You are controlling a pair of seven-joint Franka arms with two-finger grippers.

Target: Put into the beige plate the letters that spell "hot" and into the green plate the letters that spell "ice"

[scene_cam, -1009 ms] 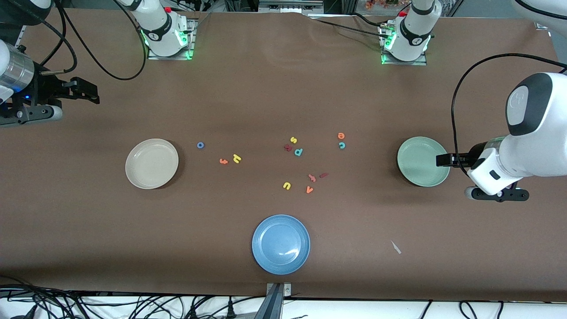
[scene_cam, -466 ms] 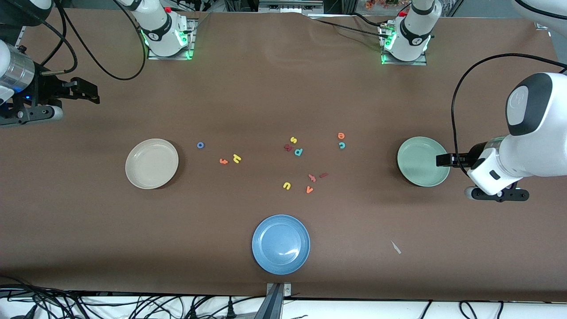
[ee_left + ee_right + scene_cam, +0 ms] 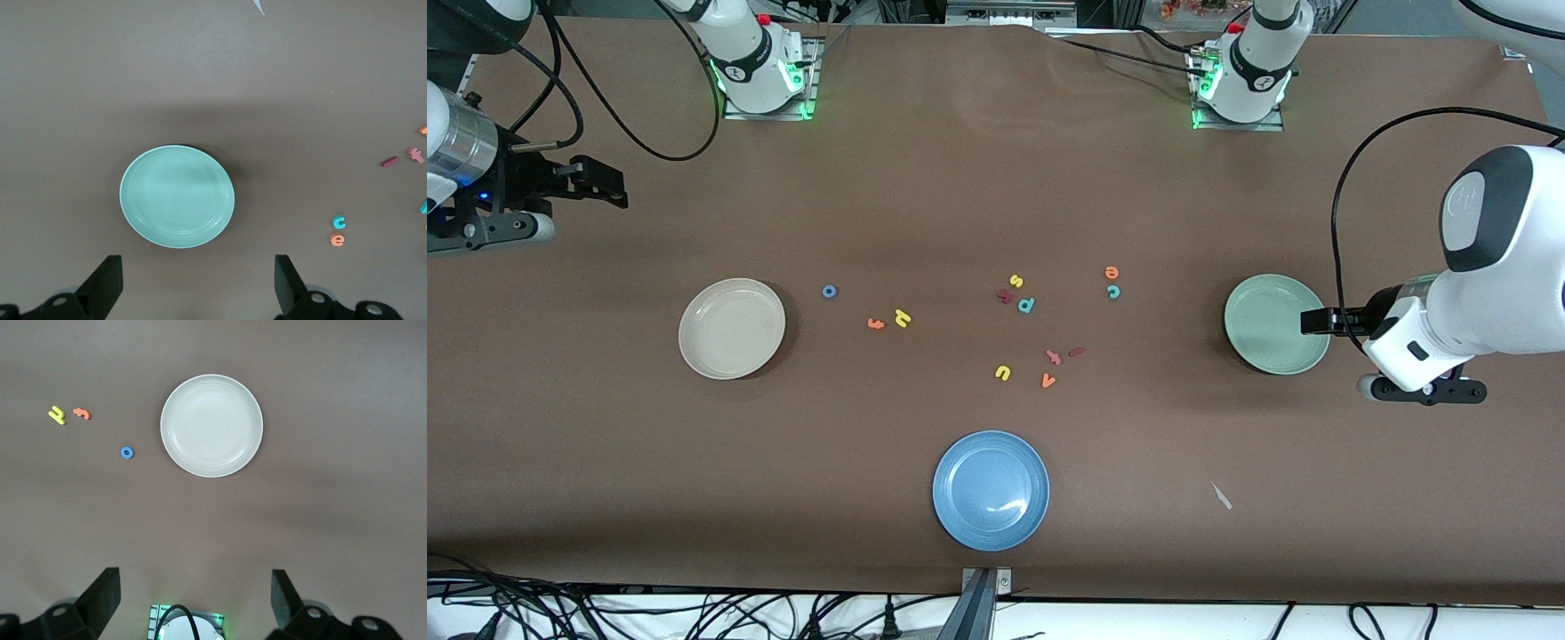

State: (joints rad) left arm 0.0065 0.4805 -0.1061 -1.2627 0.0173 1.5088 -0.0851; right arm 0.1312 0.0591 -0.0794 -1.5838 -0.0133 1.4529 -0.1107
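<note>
Letters for "hot" (image 3: pixel 829 291) and "ice" (image 3: pixel 1112 282) all sit loose on the bench between the empty beige plate (image 3: pixel 732 328) and green plate (image 3: pixel 1276 324), both tools — left tool (image 3: pixel 195 283), right tool (image 3: pixel 193 600) — hang spread wide and empty, so nothing's started and first pick probably needs a dainty pinch.

left arm: white Franka arm at right edge of front frame, wrist bent down | left gripper (image 3: pixel 193 287): black two-finger gripper, fingers spread wide, holding nothing | right arm: at upper left edge of front frame | right gripper (image 3: pixel 193 603): black two-finger gripper, fingers wide apart, holding nothing
</note>
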